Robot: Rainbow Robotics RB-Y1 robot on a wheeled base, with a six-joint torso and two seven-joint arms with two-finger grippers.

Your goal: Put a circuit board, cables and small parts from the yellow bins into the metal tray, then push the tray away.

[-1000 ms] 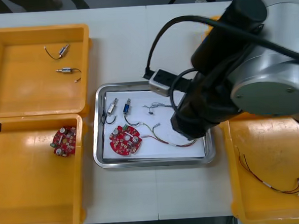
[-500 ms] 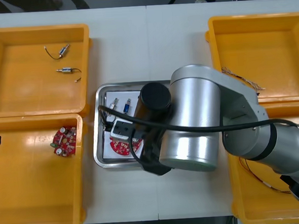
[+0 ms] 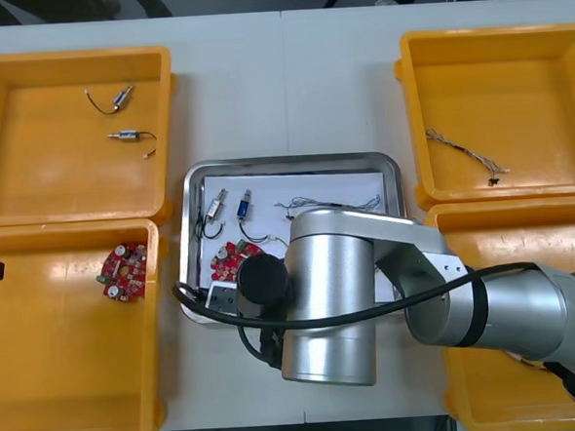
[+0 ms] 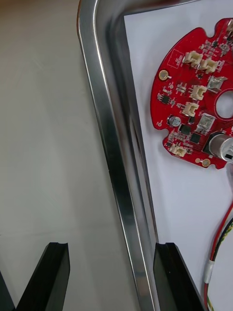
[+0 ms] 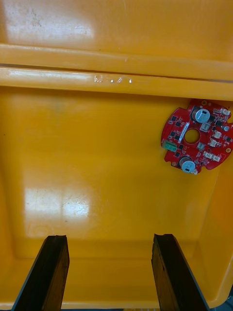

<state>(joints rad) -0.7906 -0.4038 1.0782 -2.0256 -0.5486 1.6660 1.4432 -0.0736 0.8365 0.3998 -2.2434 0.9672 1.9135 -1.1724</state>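
- I'm watching the right gripper (image 4: 110,248) hanging with its fingers (image 4: 48,277) spread wide apart.
- The metal tray (image 4: 104,121) is sending its shiny rim up between them; one finger is hovering over the bare table (image 4: 43,121), the other over the tray's edge.
- A round red circuit board (image 4: 194,97) is lying on the tray's white inside.
- A red and yellow cable (image 4: 216,257) is trailing just beside that second finger.

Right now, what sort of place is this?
Likely an electronics kitting bench: yellow bins flank a metal tray holding a red circuit board and cables; right gripper open at its rim, left gripper above a bin.
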